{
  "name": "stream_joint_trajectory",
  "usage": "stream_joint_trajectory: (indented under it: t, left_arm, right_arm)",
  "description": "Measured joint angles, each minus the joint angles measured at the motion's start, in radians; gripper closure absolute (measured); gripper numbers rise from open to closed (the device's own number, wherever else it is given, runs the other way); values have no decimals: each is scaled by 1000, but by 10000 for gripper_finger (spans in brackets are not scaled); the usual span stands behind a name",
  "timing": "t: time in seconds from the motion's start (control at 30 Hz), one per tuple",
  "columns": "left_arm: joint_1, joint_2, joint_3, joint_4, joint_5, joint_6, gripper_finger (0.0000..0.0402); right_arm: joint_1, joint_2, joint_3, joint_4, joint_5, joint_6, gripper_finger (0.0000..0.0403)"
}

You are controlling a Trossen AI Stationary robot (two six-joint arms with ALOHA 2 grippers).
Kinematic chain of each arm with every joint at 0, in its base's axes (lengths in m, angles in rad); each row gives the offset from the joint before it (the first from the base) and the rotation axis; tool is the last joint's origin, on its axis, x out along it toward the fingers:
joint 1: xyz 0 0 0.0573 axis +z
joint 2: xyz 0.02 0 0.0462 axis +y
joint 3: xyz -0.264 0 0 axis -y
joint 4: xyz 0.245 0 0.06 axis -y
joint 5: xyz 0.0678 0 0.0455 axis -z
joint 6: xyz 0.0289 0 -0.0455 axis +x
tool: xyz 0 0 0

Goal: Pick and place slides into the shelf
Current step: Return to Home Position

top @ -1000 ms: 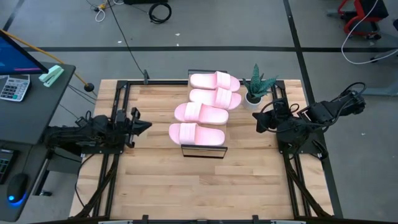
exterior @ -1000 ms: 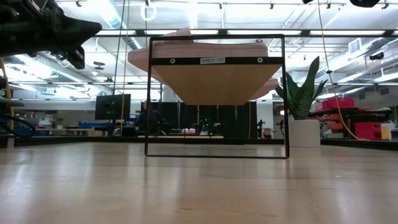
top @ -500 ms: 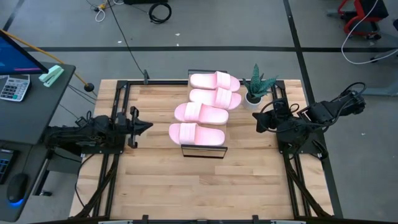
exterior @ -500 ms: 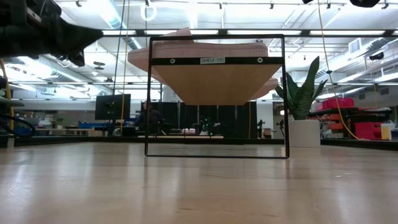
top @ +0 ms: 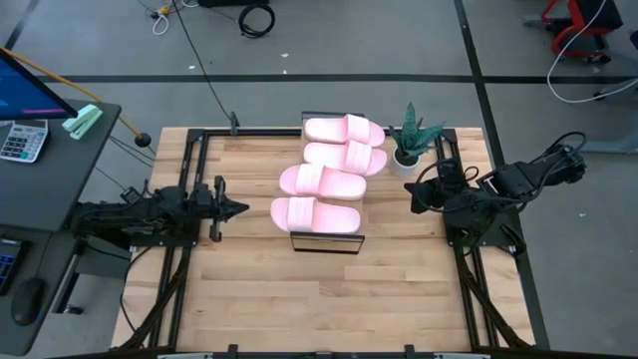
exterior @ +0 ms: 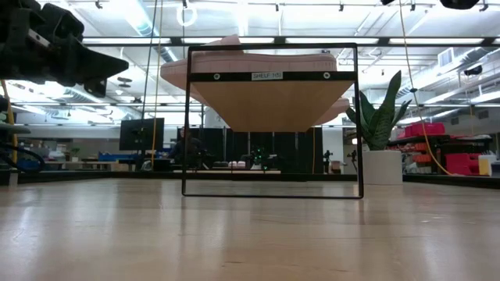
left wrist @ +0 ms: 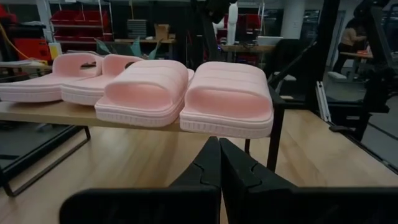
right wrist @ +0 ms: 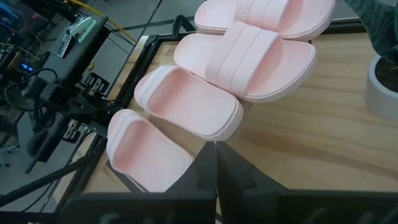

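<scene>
Several pale pink slides point(top: 329, 181) lie side by side, soles down, on the shelf point(top: 327, 244), in a row from the table's far edge toward its middle. The left wrist view shows them on the light-wood board point(left wrist: 50, 113). The low view shows the board's underside point(exterior: 272, 101) in its black frame. My left gripper point(top: 242, 209) hovers shut at the table's left side, pointing level at the nearest slide point(left wrist: 227, 96) and apart from it. My right gripper point(top: 412, 191) hangs shut right of the shelf, raised, slanting down toward the slides point(right wrist: 186, 102).
A potted plant point(top: 411, 140) stands at the far right, next to the shelf's far end. Black frame rails point(top: 189, 170) run along the table's left and right sides. Bare wood point(top: 319, 299) fills the near half of the table. A desk with a calculator point(top: 22, 140) stands left of the table.
My left gripper has tipped its fingers down to level and rolled about its own line, sinking slightly in the low view; it stays shut. The slides and the shelf have kept still.
</scene>
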Motion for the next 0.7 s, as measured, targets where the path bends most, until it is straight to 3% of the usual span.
stream_joint_trajectory:
  t: [0.2, 0.37, 0.7]
  left_arm:
    - [0, 0, 0, -13, 9, -7, 399]
    - [0, 0, 0, -14, 10, -102, 374]
    - [0, 0, -1, 19, 10, -105, 341]
  right_arm:
    - [0, 0, 0, 0, 15, -9, 403]
    - [6, -3, 0, -8, 56, -48, 403]
    - [82, -89, -19, -125, 111, -93, 403]
